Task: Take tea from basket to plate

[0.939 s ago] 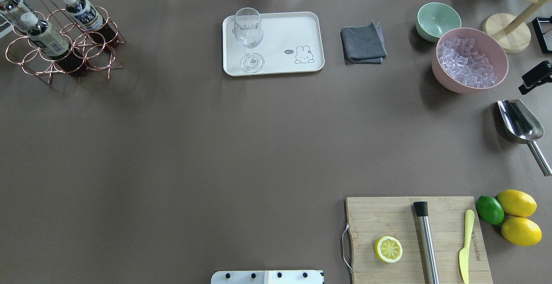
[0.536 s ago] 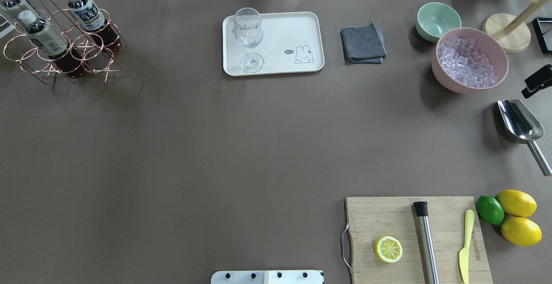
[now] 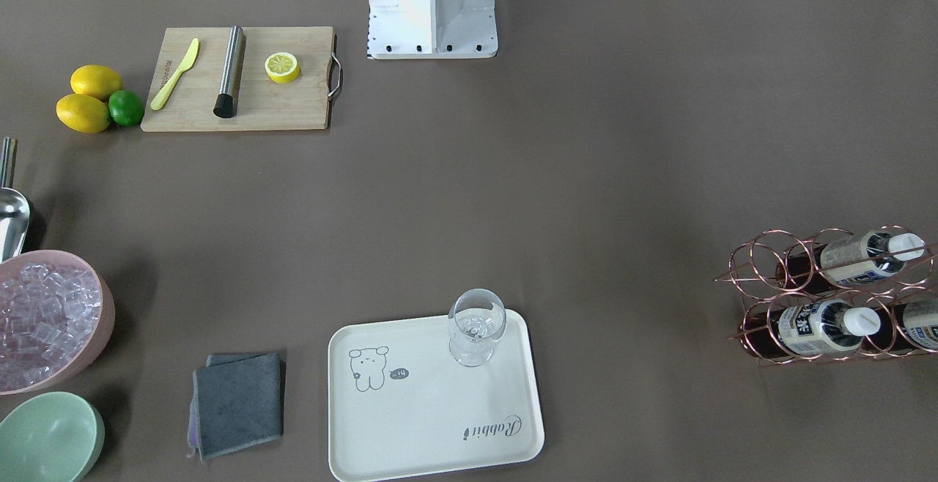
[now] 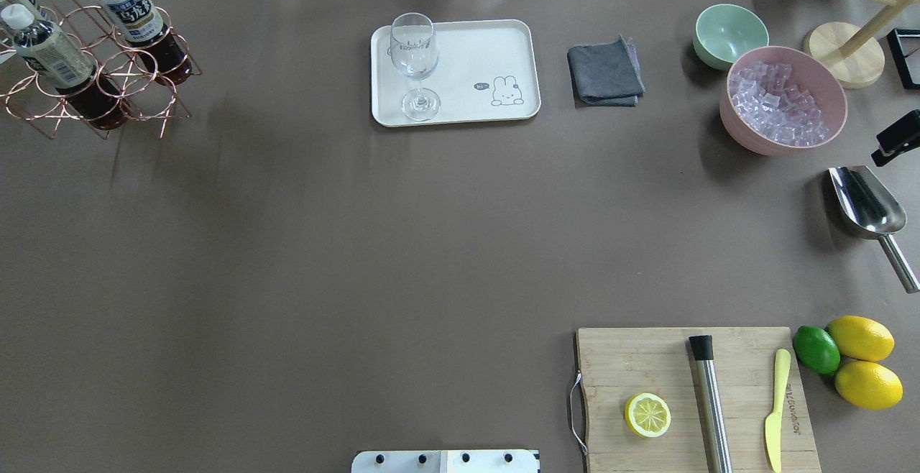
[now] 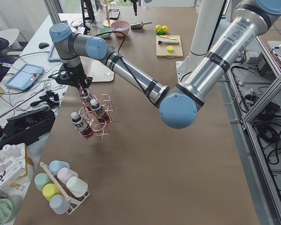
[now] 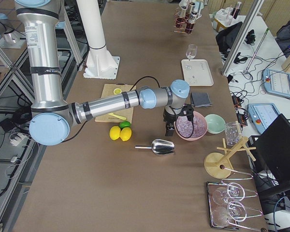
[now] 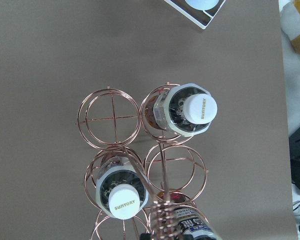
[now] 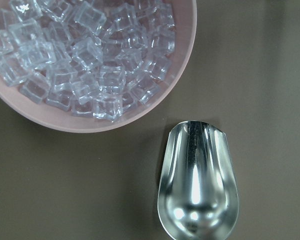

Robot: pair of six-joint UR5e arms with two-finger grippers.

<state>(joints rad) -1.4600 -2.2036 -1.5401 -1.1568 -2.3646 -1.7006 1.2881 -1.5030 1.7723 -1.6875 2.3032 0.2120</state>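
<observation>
At ten o'clock overhead, the tea (image 4: 131,19) sits in the basket (image 4: 100,92). Judged liquid-heavy and smooth-walled; take hold at the labelled shoulder. Finger state of left gripper (image 5: 79,82) and right gripper (image 6: 170,128): cannot tell.

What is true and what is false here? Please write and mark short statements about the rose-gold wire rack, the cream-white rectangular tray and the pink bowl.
The rose-gold wire rack holds three small tea bottles with white caps. True.
The cream-white rectangular tray is empty. False: a clear wine glass stands on it.
The pink bowl holds clear ice cubes. True.
The yellow half lemon lies on the tray. False: it lies on the wooden cutting board.
</observation>
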